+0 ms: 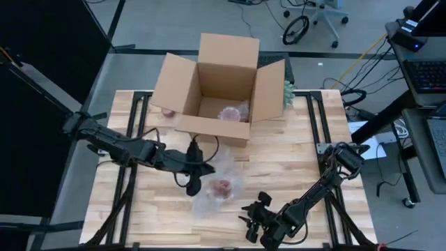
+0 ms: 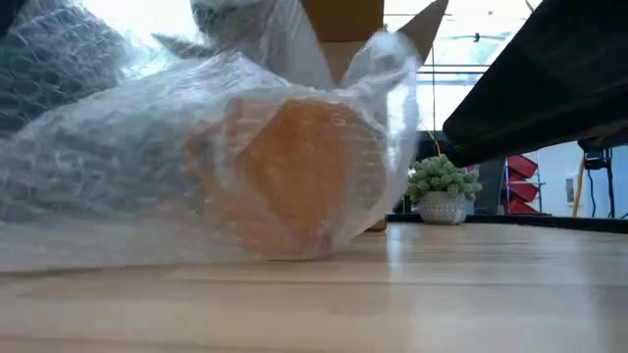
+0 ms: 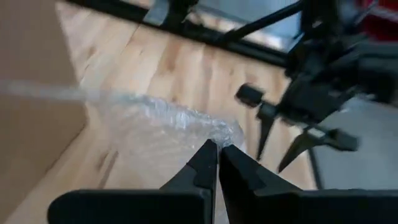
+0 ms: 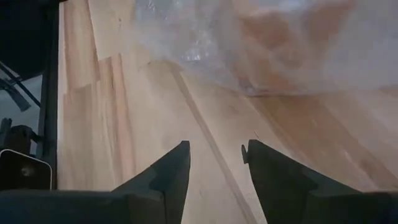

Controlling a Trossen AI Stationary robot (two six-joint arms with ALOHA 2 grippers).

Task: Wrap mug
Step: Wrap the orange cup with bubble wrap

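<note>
The mug [image 1: 222, 186] lies on its side on the wooden table [image 1: 293, 167], under a loose sheet of clear bubble wrap [image 1: 212, 195], a little in front of the open cardboard box [image 1: 216, 87]. In the low view the mug [image 2: 294, 176] shows as an orange-brown shape behind the cloudy plastic [image 2: 118, 167], which fills most of that picture.

The left gripper [image 1: 198, 169] is at the left edge of the sheet. In the left wrist view its fingers [image 3: 205, 165] are pressed together on a thin fold of the bubble wrap [image 3: 161, 124], so it pinches the sheet.

The right gripper [image 1: 252, 215] is low over the table, just beside the near right side of the bundle. Its jaws stand apart with bare wood between them, and they hold nothing; the right wrist view shows the wrapped mug [image 4: 280, 37] just ahead of them.

Inside the box lies another bundle in bubble wrap [image 1: 231, 112]. A small potted plant [image 2: 444, 191] stands behind the box's right flap; it is clear in the low view, while the high view shows only a bit of green [image 1: 288, 91]. I can read no writing anywhere.
</note>
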